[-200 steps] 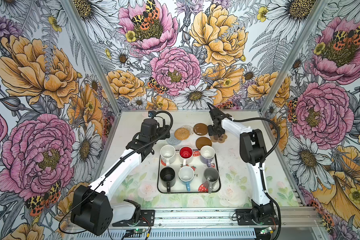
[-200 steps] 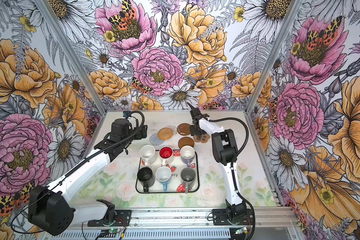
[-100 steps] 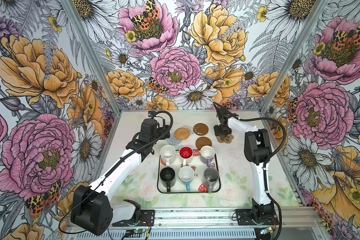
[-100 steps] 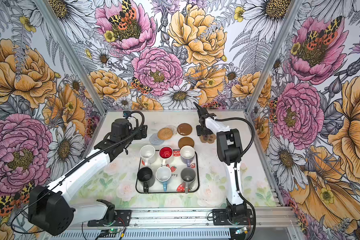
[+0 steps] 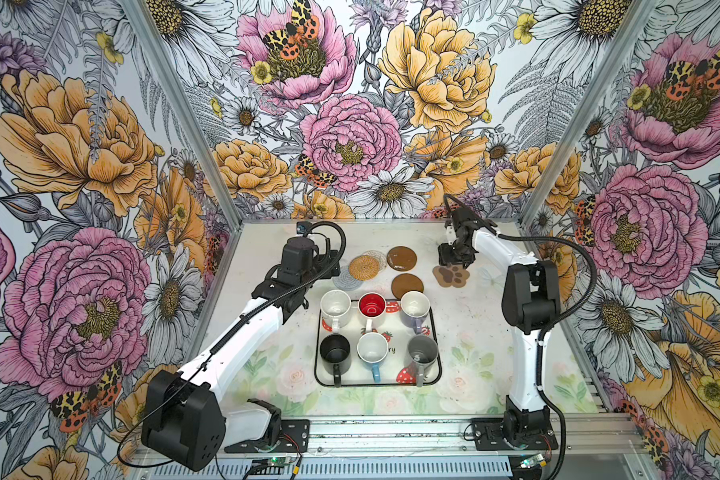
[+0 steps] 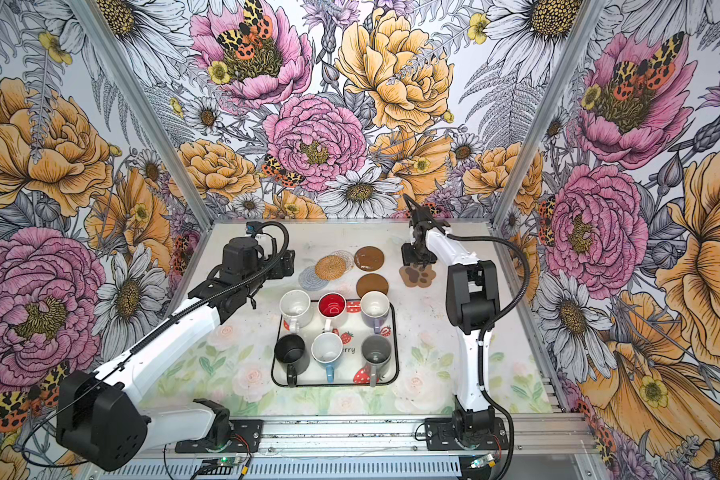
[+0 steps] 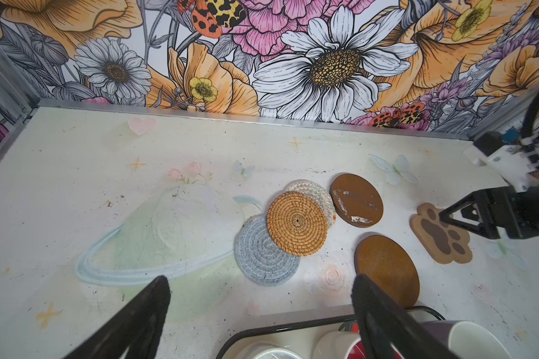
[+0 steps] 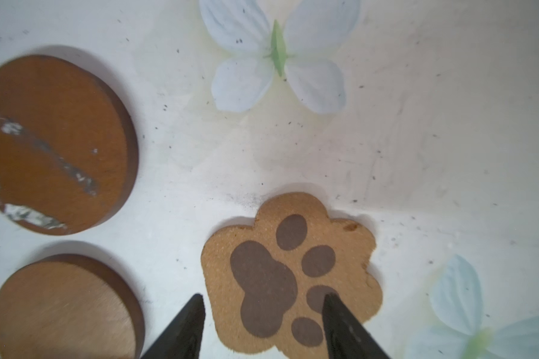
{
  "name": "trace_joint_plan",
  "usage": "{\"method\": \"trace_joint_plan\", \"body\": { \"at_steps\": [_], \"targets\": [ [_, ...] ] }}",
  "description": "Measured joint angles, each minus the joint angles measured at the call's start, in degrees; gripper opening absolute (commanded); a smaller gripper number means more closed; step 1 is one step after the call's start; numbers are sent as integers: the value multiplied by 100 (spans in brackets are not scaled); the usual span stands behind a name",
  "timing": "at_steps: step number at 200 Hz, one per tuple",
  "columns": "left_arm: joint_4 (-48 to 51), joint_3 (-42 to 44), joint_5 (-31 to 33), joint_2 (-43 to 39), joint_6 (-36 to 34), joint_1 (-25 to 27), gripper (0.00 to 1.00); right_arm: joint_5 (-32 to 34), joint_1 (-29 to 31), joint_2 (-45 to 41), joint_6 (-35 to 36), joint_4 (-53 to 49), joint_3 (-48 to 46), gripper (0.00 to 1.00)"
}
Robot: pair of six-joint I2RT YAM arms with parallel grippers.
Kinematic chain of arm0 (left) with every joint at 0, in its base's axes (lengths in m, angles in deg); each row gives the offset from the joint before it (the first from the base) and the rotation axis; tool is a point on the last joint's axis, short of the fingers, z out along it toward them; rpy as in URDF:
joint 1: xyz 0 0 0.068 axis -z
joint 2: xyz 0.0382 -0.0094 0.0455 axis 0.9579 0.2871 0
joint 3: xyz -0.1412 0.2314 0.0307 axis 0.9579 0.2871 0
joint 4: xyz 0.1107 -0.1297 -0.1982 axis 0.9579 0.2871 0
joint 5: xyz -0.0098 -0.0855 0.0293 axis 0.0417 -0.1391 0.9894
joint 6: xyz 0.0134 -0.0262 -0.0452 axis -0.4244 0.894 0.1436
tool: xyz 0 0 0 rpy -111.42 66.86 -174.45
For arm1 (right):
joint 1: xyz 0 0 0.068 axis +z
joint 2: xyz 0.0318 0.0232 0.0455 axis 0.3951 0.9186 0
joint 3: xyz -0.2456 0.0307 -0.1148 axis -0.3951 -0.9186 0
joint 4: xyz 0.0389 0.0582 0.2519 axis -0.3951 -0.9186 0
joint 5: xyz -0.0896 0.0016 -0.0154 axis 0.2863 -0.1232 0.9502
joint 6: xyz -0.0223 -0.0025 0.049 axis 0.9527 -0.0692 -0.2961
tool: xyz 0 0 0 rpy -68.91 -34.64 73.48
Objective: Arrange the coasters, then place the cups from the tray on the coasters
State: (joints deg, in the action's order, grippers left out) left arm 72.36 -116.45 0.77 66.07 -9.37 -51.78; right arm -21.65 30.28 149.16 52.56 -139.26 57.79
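Six cups [image 5: 373, 347] all sit on the tray [image 5: 393, 361]; the coasters [image 5: 407, 285] lie at its 12 o'clock, paw coaster [image 8: 290, 276] at 1 o'clock, rattan coaster [image 7: 297, 223] overlapping the blue-grey coaster [image 7: 262, 261] and beaded coaster [image 7: 319, 192]. Right jaws half-spread, empty, low over the paw coaster, one tip off its edge; left jaws wide, empty, at 11 o'clock. Risk: closing on so flat a piece may skid it across the counter [image 8: 386, 140]; pulling the rattan coaster may drag both neighbours.

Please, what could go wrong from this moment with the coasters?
1. The rattan coaster lies over the grey coaster and the beaded coaster; moving one may drag the others.
2. The paw coaster is thin and flat; the open right end effector over it may slide off instead of gripping.
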Motion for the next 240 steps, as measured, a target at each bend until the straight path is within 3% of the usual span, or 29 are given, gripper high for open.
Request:
{"method": "trace_joint_plan", "body": {
  "at_steps": [36,94,240],
  "targets": [
    [-39,0,-2,0,0,0,93,-243,-444,-723,-175,157,-573,62],
    [-42,0,-4,0,0,0,93,-479,-844,-844,-501,404,-1718,62],
    [-120,98,-2,0,2,4,93,-1099,-896,-669,-973,951,-1932,61]
  ]
}}
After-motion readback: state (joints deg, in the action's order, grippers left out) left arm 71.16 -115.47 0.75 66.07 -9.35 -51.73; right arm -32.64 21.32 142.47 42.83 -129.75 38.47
